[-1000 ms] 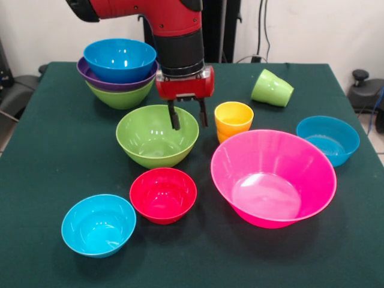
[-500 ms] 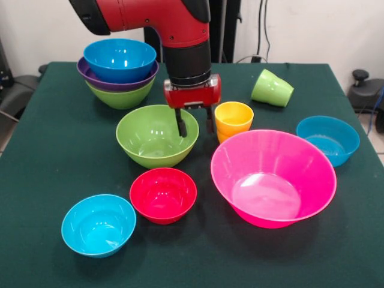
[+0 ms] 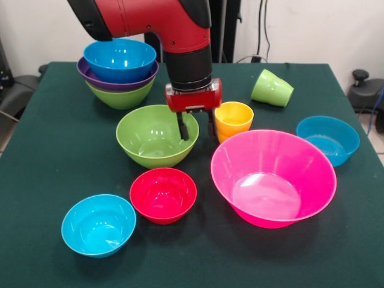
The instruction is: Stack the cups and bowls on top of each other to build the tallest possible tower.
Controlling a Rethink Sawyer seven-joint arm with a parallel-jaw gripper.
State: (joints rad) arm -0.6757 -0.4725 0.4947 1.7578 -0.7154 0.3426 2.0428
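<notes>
My gripper (image 3: 197,133) hangs open at the right rim of a lime green bowl (image 3: 150,137); one finger is inside the bowl, the other outside it, close to the upright yellow-orange cup (image 3: 233,117). Nothing is held. The tower (image 3: 120,72) stands at the back left: a lime green bowl at its base, then a purple one, then a blue one on top. A light green cup (image 3: 272,88) lies tipped on its side at the back right. The huge pink bowl (image 3: 273,177), a blue bowl (image 3: 328,139), a red bowl (image 3: 163,194) and a cyan bowl (image 3: 98,225) sit singly on the table.
All of this rests on a dark green tablecloth (image 3: 48,150). The red arm (image 3: 174,30) comes down just right of the tower. Black equipment and cables stand behind the table's far edge.
The gripper has moved rightward in the picture and lower, still at the lime green bowl's right rim. No bowl or cup has moved.
</notes>
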